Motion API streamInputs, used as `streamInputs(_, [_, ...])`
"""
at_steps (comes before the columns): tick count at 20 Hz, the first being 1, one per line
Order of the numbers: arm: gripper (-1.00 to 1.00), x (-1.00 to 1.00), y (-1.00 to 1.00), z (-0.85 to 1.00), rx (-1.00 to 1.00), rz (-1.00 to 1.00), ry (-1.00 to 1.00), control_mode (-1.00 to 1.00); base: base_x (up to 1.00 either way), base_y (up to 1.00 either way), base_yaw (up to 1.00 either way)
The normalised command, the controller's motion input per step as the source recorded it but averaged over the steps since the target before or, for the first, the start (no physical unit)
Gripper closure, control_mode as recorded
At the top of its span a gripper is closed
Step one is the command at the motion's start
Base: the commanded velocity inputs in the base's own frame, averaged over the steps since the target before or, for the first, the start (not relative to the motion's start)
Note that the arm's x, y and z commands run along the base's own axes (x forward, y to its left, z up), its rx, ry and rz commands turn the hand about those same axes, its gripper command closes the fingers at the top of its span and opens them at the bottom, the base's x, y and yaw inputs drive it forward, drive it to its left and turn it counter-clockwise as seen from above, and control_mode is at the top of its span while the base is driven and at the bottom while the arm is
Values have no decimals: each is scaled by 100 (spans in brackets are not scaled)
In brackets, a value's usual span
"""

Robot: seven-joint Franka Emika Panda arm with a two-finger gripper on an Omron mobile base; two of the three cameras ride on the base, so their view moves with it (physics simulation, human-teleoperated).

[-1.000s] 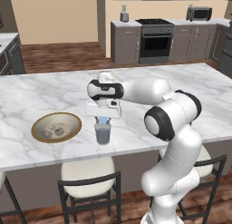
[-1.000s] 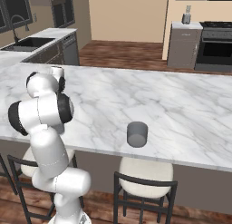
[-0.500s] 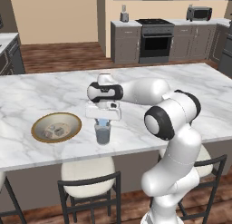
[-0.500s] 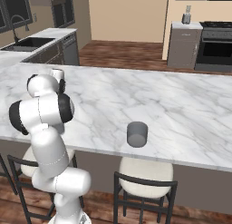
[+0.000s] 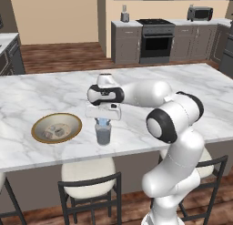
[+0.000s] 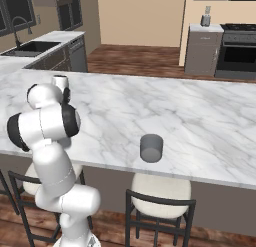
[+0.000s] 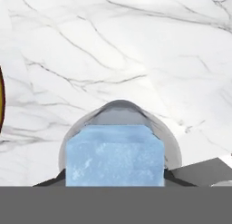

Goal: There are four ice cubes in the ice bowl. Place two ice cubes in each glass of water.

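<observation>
While fingers (image 5: 104, 121) grip ice cube (image 7: 114, 156), glass (image 5: 103, 134) below

The arm (image 5: 173, 128) is built of glossy white, rounded segments, joined by dark grey to black rings at the joints. A flat white hand block (image 5: 103, 112) is carried at its end. No cables are seen.

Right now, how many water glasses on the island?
2. One glass sits near the front edge beside the ice bowl, directly under the tool. The other glass stands alone further right along the front edge.
</observation>
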Motion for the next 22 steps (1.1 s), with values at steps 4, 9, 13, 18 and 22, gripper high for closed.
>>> streamInputs(4, [100,0,0,-4,0,0,-16,-100,0,0,0])
streamInputs(9, [100,0,-3,-9,0,0,-7,-100,0,0,0])
streamInputs(13, [100,0,0,-6,0,0,-2,-100,0,0,0])
streamInputs(18, [100,1,0,-4,0,0,0,-100,0,0,0])
streamInputs(22, [100,8,0,0,0,0,0,-100,0,0,0])
